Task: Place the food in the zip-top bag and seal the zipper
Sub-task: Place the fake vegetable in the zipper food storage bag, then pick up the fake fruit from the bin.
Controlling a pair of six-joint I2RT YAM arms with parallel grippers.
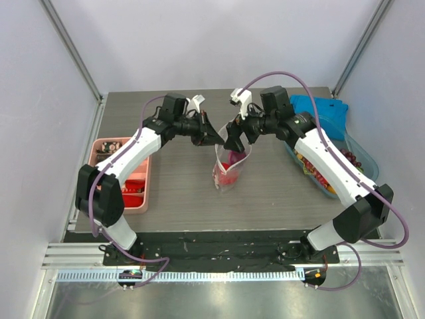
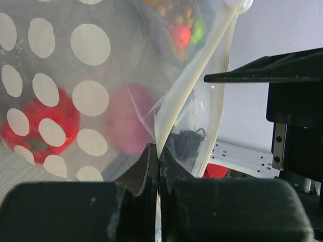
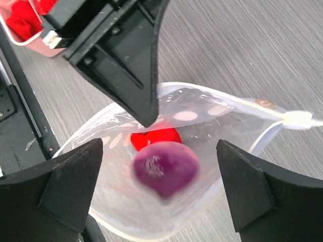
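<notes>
The dotted clear zip-top bag stands mouth-up at the table's middle. My left gripper is shut on its whitish zipper strip at the rim and holds the mouth open; the pinch shows in the left wrist view. My right gripper is open just above the mouth. A blurred purple food piece sits between its fingers, touching neither, inside the mouth. A red piece lies at the bottom. Through the bag wall I see the red piece and the purple one.
A pink compartment tray with red pieces lies at the left edge. A blue-tinted tub with more food stands at the right, with a blue lid or cloth behind it. Both arms meet over the bag.
</notes>
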